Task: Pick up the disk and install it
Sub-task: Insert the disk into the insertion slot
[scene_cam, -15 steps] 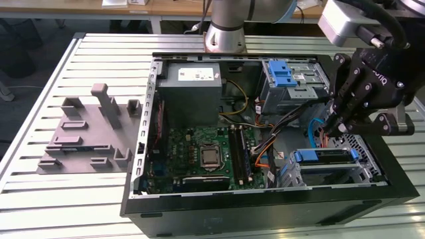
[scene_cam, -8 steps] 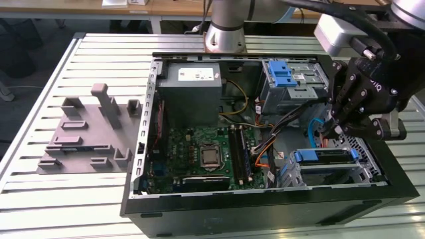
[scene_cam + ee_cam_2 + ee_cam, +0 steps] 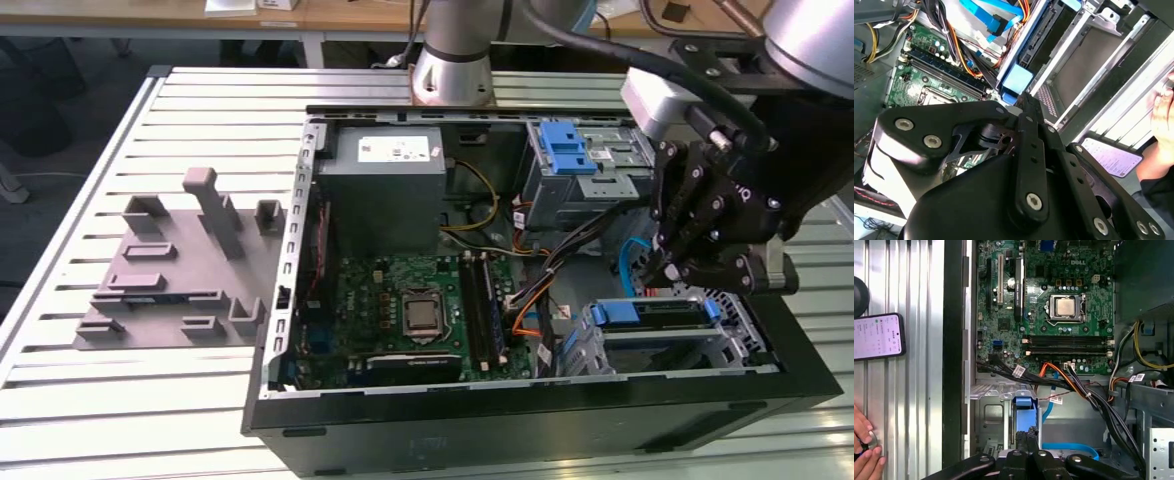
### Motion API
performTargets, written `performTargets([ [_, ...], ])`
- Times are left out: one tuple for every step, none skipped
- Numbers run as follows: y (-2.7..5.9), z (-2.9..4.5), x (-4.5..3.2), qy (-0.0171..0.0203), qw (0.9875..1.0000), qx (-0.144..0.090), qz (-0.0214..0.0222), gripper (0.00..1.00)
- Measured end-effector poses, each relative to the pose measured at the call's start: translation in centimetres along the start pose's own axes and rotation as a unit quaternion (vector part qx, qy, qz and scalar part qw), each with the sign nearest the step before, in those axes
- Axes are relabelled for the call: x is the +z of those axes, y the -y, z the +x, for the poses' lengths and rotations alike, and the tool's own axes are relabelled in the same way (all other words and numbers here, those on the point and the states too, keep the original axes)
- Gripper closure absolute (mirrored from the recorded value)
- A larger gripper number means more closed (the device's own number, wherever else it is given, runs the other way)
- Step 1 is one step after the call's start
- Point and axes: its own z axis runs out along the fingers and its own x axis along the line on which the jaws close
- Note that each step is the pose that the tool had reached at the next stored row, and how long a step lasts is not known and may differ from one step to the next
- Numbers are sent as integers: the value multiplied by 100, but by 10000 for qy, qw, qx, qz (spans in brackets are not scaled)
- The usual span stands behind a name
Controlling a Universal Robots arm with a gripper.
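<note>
As far as I can judge, install is nearly done: end effector (image 3: pixel 1026 436) is narrow, fingers together with nothing between them, tip above the blue bracket end of the disk (image 3: pixel 1024 409). Disk sits in the drive cage (image 3: pixel 694 350), at the end of the computer case (image 3: pixel 534 420) away from the power supply (image 3: pixel 387 180). Full seating/latching: cannot tell. Cable bundle (image 3: pixel 1074 382) runs just beside the cage inside the case, the closest snag risk. Motherboard (image 3: pixel 414 300) is mid-case. Outside the case on the tabletop (image 3: pixel 200 100): a phone (image 3: pixel 876 337), a person's hand (image 3: pixel 864 450) near it, and a grey fixture (image 3: pixel 174 270) on the other side.
</note>
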Motion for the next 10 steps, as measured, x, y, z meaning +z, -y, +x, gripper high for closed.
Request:
performTargets([
  [0, 0, 18, -1, 10000, 0, 0, 89],
  [1, 0, 36, 0, 10000, 0, 0, 89],
  [1, 0, 54, 0, 10000, 0, 0, 89],
  [1, 0, 74, 0, 10000, 0, 0, 89],
  [2, 0, 91, 0, 10000, 0, 0, 89],
  [2, 0, 104, 0, 10000, 0, 0, 89],
  [2, 0, 114, 0, 10000, 0, 0, 89],
  [2, 0, 120, 0, 10000, 0, 0, 89],
  [2, 0, 122, -1, 10000, 0, 0, 89],
  [2, 0, 122, -1, 10000, 0, 0, 89],
])
